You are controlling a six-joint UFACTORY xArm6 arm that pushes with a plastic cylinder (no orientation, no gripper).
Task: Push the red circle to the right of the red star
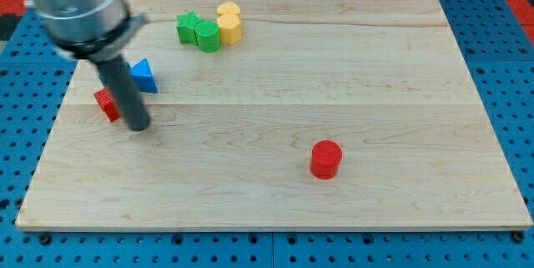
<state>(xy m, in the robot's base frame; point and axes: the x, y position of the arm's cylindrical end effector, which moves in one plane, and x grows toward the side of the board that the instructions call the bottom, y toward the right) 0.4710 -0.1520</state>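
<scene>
In the one camera view, a wooden board (275,101) lies on a blue pegboard (501,42). My tip (138,126) rests on the board near its left edge, just right of the red star (105,103), which the rod partly hides; whether they touch I cannot tell. There is no pincer on this arm, only the dark rod, so nothing is clasped. A blue triangle (144,77) sits just above the star, right beside the rod. The red circle (326,159) stands well apart, towards the view's lower right of centre, far to the right of the star and lower than it. Near the view's top, a green star (188,28) and a green cylinder (208,35) touch a yellow hexagonal block, with another yellow block (229,8) just behind it.
</scene>
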